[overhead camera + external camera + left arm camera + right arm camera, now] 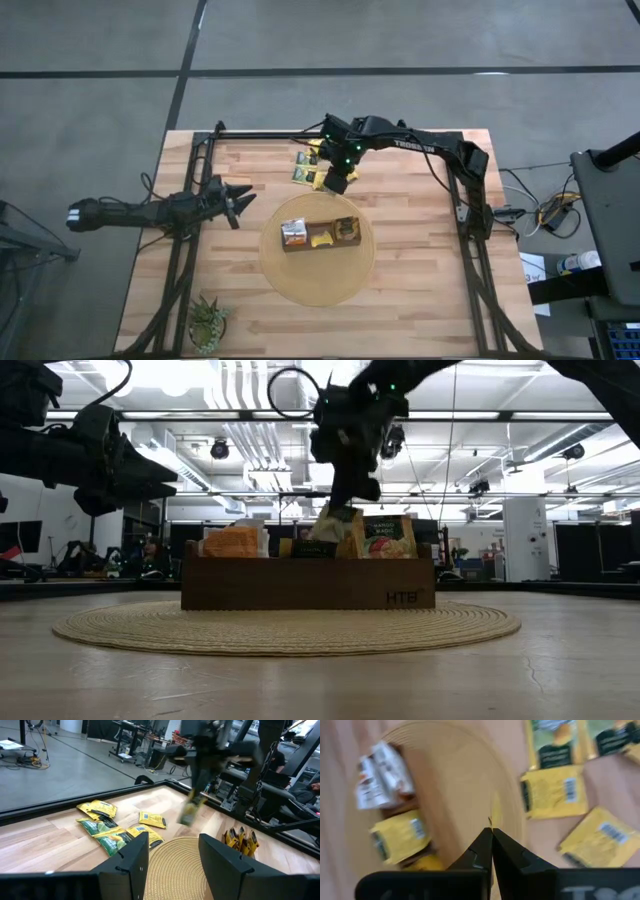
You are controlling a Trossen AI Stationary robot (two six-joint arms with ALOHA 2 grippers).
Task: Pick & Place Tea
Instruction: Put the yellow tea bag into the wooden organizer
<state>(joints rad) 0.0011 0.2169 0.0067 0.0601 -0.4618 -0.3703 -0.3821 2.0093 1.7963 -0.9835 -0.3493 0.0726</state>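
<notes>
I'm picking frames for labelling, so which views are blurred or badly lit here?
Right wrist view: motion-smeared, the yellow square tea sachets and round woven mat soft. Left wrist view: the right gripper and its sachet blurred, the loose sachets on the wood sharp. Low view: backlit by ceiling lights, so the long dark-brown box and both arms read as silhouettes. High view: even, sharp.

Box [308, 583]: long, dark brown, centred on the round woven mat [285, 627].
Sachets in box: orange ones [232, 543] at 9 o'clock — green-and-yellow ones [388, 538] at 3 o'clock, standing upright.
Right gripper [345, 500]: at 12 o'clock above the box, fingers pinched on a sachet [336, 523] — it hangs tilted.
Left gripper [150, 473]: at 10 o'clock, raised, holding nothing.
</notes>
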